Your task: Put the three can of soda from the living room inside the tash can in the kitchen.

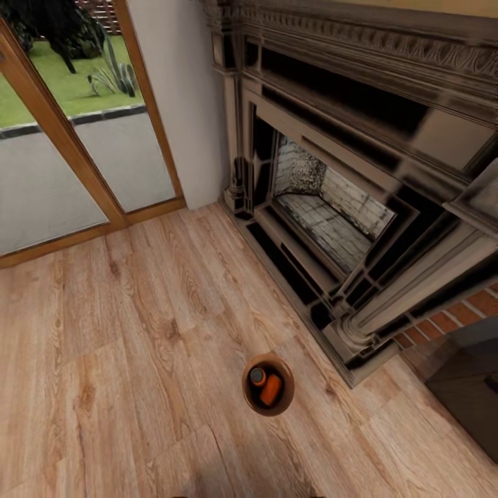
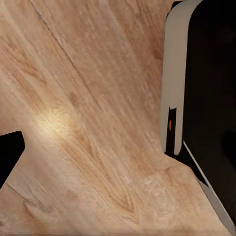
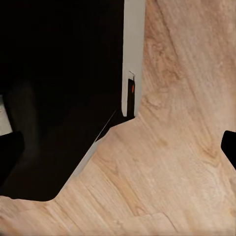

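Observation:
The tash can (image 1: 247,393) stands on the wood floor low in the head view, just in front of me, showing its tan-brown rim and inside. In it lies an orange can of soda (image 1: 271,390), and beside that a second can (image 1: 257,375) shows its silvery top. The third can is hidden. My left gripper (image 2: 118,147) hangs over bare floor, one dark fingertip (image 2: 10,152) at the picture's edge. On my right gripper (image 3: 118,147) the fingertips (image 3: 229,146) sit far apart, nothing between them.
A large dark carved fireplace (image 1: 360,180) with a brick hearth fills the right. A wood-framed glass door (image 1: 76,159) to a garden is at the far left. My black, white-edged base (image 2: 206,98) is close beside both hanging grippers.

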You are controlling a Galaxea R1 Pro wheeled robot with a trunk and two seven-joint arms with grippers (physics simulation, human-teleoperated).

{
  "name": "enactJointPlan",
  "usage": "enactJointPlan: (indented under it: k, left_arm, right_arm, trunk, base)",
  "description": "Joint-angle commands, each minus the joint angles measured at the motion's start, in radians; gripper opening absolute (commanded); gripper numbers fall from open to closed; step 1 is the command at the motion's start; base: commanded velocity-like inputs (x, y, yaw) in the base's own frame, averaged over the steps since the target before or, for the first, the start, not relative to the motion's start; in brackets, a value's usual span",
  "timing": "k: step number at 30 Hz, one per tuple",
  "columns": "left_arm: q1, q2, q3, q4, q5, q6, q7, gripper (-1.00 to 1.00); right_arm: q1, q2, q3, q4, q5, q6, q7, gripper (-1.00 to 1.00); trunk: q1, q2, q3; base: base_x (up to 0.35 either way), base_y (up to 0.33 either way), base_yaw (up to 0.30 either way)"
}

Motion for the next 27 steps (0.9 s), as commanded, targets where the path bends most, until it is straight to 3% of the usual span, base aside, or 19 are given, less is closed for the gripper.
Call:
enactJointPlan:
  k: [1,7,17,27]
  left_arm:
    - [0.0,-0.004,0.0,0.001,0.0,0.0,0.006,1.0]
    - [0.0,-0.019,-0.002,0.003,0.0,0.015,0.024,1.0]
    - [0.0,-0.021,-0.001,0.003,-0.001,0.026,0.027,1.0]
    - [0.0,-0.022,0.0,0.002,-0.001,0.027,0.029,1.0]
  right_arm:
    - [0.0,0.001,0.0,-0.001,0.0,0.001,0.0,1.0]
    - [-0.002,0.022,-0.001,-0.004,-0.001,0.008,-0.002,1.0]
    - [-0.003,0.031,-0.003,-0.005,-0.001,0.01,-0.014,1.0]
    - [-0.005,0.068,-0.003,-0.007,-0.001,0.004,-0.214,1.0]
  trunk:
    - [-0.004,0.007,0.003]
    - [-0.027,0.049,0.022]
    - [-0.065,0.119,0.053]
    - [-0.104,0.189,0.085]
  base:
    - [0.0,0.0,0.0]
    - [0.0,0.0,0.0]
    - [0.0,0.0,0.0]
    - [0.0,0.0,0.0]
